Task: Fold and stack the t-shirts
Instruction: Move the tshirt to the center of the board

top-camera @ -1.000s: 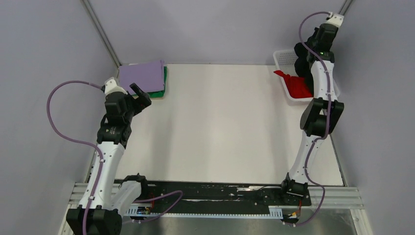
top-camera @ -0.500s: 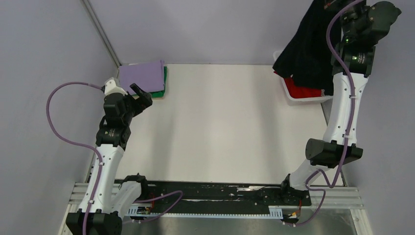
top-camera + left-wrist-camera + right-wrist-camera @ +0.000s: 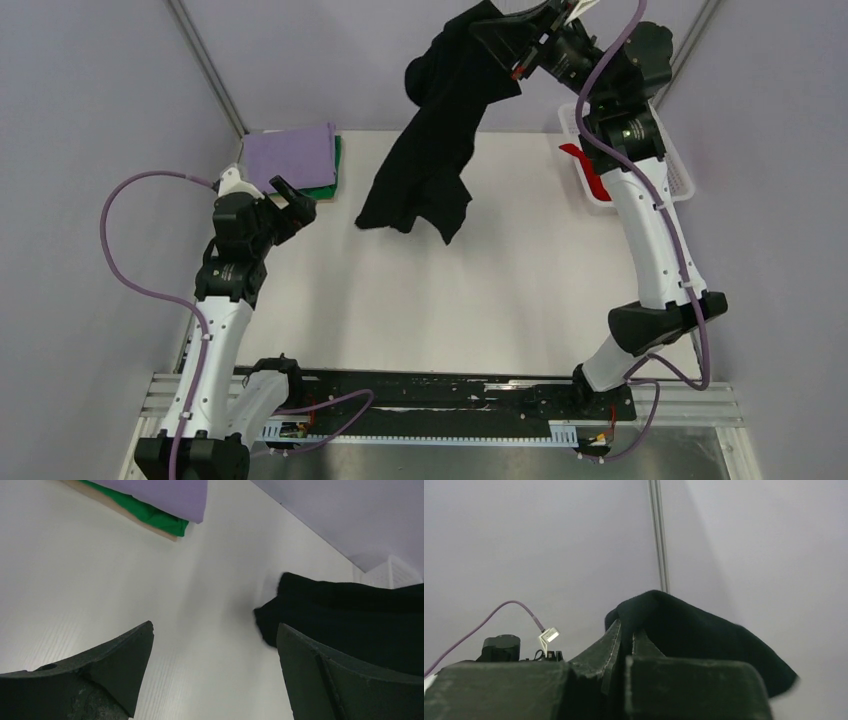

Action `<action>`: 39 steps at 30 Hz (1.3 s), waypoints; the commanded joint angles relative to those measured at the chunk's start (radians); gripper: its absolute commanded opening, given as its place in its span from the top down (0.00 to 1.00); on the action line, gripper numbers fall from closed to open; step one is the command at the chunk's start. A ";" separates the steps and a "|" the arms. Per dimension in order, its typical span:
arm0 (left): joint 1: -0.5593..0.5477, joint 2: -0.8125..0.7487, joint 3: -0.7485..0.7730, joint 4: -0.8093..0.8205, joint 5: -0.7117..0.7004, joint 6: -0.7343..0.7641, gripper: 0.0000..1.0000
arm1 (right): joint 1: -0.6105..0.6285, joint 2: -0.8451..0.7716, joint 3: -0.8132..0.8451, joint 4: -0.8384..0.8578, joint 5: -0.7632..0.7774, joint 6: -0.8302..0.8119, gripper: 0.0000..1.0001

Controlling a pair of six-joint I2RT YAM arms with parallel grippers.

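Observation:
My right gripper (image 3: 492, 38) is raised high over the far middle of the table, shut on the black t-shirt (image 3: 432, 150), which hangs down in a long drape. In the right wrist view the black t-shirt (image 3: 704, 635) is pinched at the gripper (image 3: 628, 630). A folded lilac t-shirt (image 3: 290, 155) lies on a folded green t-shirt (image 3: 335, 170) at the far left corner. A red t-shirt (image 3: 590, 172) lies in the white basket (image 3: 680, 175). My left gripper (image 3: 292, 200) is open and empty near the stack; its view shows the lilac t-shirt (image 3: 165, 492), green t-shirt (image 3: 150, 517) and black t-shirt (image 3: 350, 615).
The white table (image 3: 470, 300) is bounded by grey walls on three sides. A metal pole (image 3: 205, 65) stands at the far left corner. The arm bases and black rail (image 3: 440, 395) run along the near edge.
My right arm has lifted the black t-shirt out of the basket and swung it left over the table. My left arm has barely moved.

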 commanded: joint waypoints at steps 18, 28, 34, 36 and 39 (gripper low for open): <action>0.002 0.105 -0.039 -0.297 0.100 -0.019 0.00 | -0.194 -0.623 -1.355 -0.442 1.038 0.164 0.03; 0.002 0.383 -0.093 -0.129 0.174 -0.058 0.00 | -0.194 -0.426 -1.253 -0.198 0.577 -0.041 0.00; -0.015 0.585 -0.051 -0.095 0.162 -0.045 0.00 | -0.181 -0.096 -1.030 -0.200 0.483 -0.130 0.00; -0.038 0.639 -0.034 -0.084 0.162 -0.047 0.02 | -0.167 0.006 -0.950 -0.216 0.525 -0.166 0.00; -0.089 0.728 -0.001 -0.082 0.151 -0.049 0.06 | -0.140 0.149 -0.835 -0.243 0.579 -0.230 0.00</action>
